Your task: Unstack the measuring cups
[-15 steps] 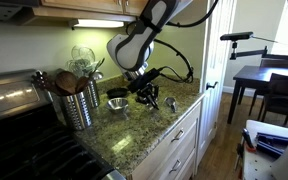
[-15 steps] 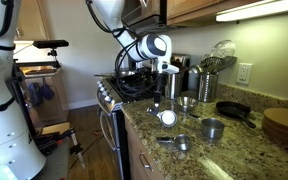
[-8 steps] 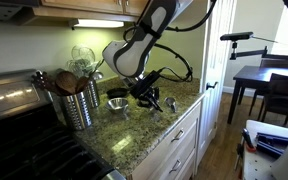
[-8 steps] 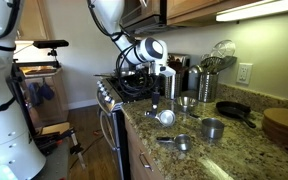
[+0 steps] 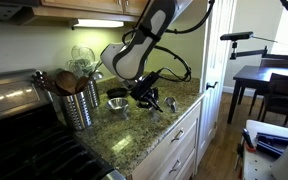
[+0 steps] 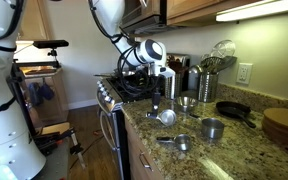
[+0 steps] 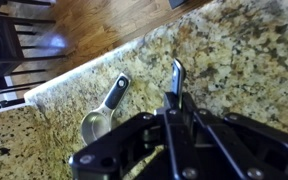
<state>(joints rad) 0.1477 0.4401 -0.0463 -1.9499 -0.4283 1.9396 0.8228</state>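
Note:
Several small silver measuring cups lie apart on the granite counter point(image 6: 244, 150). In an exterior view there is one under my gripper point(image 6: 165, 117), one near the front edge point(image 6: 179, 142), one further along point(image 6: 212, 128) and a small steel bowl by the utensil holder point(image 6: 187, 101). My gripper point(image 7: 172, 108) is shut on the handle of a measuring cup point(image 7: 176, 72), low over the counter. A second cup point(image 7: 97, 122) lies to its left in the wrist view. My gripper point(image 5: 149, 97) also shows in both exterior views, with cups beside it point(image 5: 117, 103).
A perforated steel utensil holder point(image 5: 77, 103) with wooden spoons stands by the stove point(image 5: 14, 110). A dark pan point(image 6: 234, 110) and a round wooden board point(image 6: 284, 125) sit further along. The counter's front edge point(image 7: 74, 78) drops to the wood floor close by.
My arm has shifted a little sideways and lower over the counter, with the cup's handle still between the fingers. The other cups have not moved.

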